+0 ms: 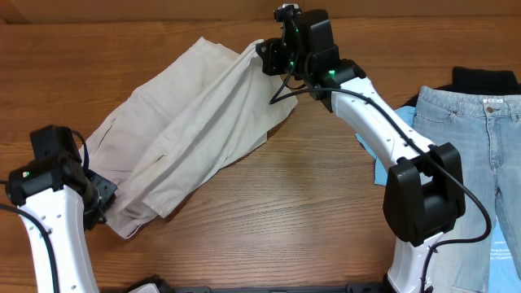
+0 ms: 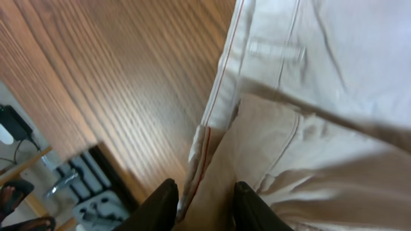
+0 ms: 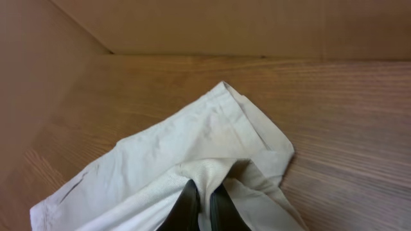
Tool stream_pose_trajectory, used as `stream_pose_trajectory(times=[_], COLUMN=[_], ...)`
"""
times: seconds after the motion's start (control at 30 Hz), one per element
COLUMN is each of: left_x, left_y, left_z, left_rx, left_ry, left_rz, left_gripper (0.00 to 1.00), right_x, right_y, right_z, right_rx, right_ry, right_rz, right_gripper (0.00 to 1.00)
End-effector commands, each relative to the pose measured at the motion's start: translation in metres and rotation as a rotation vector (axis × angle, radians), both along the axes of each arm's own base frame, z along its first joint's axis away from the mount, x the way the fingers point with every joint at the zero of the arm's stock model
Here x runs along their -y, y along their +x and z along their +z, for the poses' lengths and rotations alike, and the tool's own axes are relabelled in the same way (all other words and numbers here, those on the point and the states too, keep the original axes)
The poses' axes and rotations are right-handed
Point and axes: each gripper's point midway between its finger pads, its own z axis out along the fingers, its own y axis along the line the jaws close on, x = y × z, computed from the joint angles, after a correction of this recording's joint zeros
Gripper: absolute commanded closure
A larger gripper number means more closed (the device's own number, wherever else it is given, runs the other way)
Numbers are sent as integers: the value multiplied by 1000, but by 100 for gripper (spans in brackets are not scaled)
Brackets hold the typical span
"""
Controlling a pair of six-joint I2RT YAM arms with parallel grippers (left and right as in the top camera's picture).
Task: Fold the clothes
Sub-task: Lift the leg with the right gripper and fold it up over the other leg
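Overhead, the beige trousers (image 1: 187, 122) sprawl diagonally on the wooden table (image 1: 269, 228), my right claw (image 3: 204, 205) clenched on a fold at their far end, arm stretched across, my left claw (image 2: 205, 204) parted astride the near hem, denim jeans (image 1: 480, 146) lying well apart.

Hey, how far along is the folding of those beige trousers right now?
Under way: the beige trousers are being doubled lengthwise, lying diagonally on the table. In hand: the right gripper is shut on cloth at the far end; the left gripper straddles the near edge, grip unclear. Left: the strip is long and rumpled, so crosswise folds remain.
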Motion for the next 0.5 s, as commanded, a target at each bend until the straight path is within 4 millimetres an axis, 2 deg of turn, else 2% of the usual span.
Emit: stream_pose_trajectory(times=[0.0, 0.13, 0.27, 0.47], left_x=[-14, -21, -27, -49], left_y=[5, 18, 28, 37], left_z=[-8, -22, -34, -37], left_rx=[-20, -36, -44, 35], left_ry=[37, 36, 36, 35], left_rz=[58, 57, 63, 151], left_gripper=[70, 77, 96, 96], right_x=[-21, -33, -40, -46], right_y=[1, 1, 4, 14], right_z=[10, 0, -4, 4], right_rx=[47, 51, 51, 125], right_ry=[24, 27, 52, 59], right_rz=[34, 52, 49, 13], right_gripper=[96, 96, 96, 96])
